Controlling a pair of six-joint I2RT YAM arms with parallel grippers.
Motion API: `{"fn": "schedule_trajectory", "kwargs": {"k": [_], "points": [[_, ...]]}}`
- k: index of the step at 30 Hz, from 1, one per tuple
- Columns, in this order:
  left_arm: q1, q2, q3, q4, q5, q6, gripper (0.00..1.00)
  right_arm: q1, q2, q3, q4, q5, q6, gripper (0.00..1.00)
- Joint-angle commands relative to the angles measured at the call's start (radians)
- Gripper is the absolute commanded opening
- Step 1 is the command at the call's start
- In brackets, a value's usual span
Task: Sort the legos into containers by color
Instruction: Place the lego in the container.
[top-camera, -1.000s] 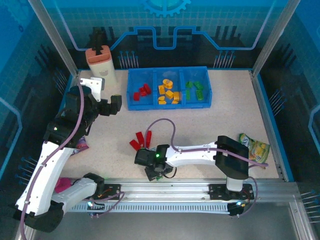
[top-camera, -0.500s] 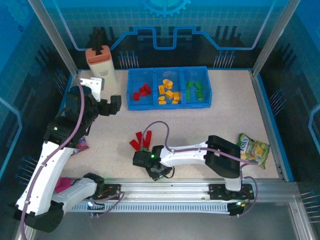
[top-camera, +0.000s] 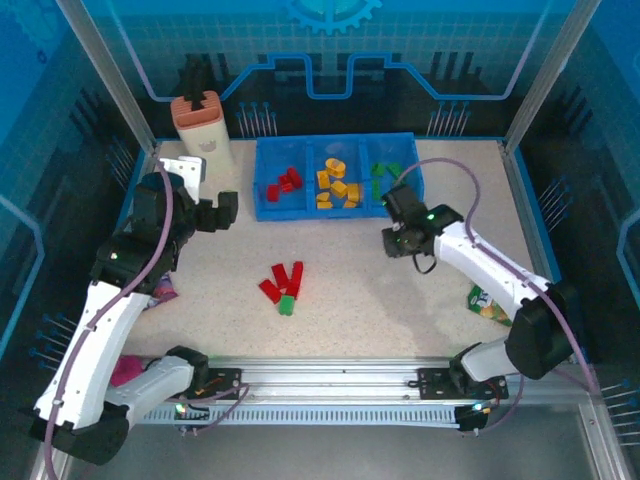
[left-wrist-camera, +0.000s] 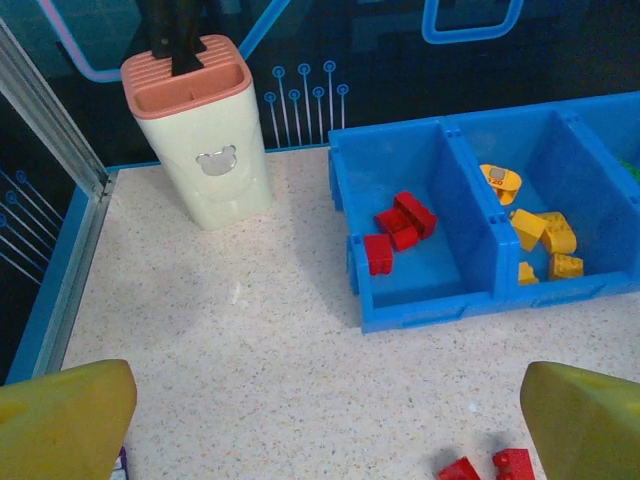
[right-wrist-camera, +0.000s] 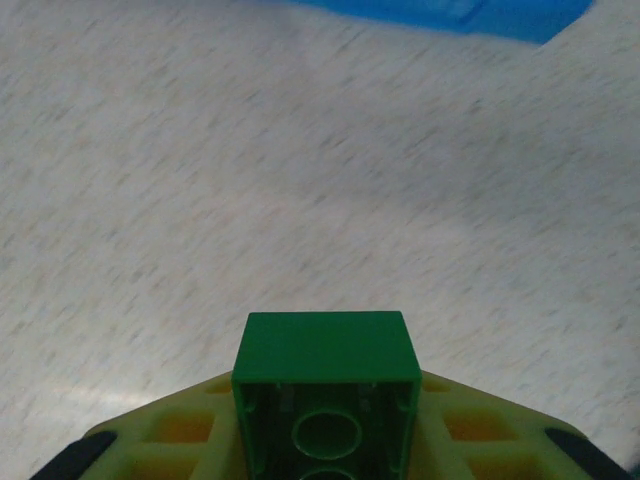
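The left arm (top-camera: 110, 300) stood bent at the elbow, forearm angled forward, and the left gripper (top-camera: 228, 210) was spread wide, holding nothing. The right arm (top-camera: 490, 265) reached far forward, with the right gripper (top-camera: 392, 203) clamped on a green brick (right-wrist-camera: 325, 352).

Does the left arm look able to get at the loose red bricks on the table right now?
Probably yes. The left hand is open and empty, the loose red bricks lie on bare tabletop with nothing between, and the right hand is away by the tray, holding a green brick.
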Motion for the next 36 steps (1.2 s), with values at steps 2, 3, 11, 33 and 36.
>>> {"fn": "schedule_trajectory", "kwargs": {"k": [2,3,11,33,36], "points": [[0.014,0.012,-0.004,0.027,-0.011,0.01,0.99,-0.119,0.107,0.126,0.15,-0.05,-0.191,0.35],[0.014,0.02,0.002,0.03,-0.009,0.009,0.99,-0.14,0.145,0.168,0.177,-0.057,-0.208,0.35],[0.018,0.038,0.013,0.025,-0.008,0.012,0.99,-0.214,0.553,0.591,0.219,-0.126,-0.258,0.35],[0.023,0.03,0.015,0.042,0.02,-0.007,0.99,-0.207,0.575,0.593,0.164,-0.075,-0.242,0.57],[0.023,0.015,0.0,0.054,0.04,-0.016,0.99,-0.164,0.428,0.489,0.157,-0.04,-0.209,0.58]]}}
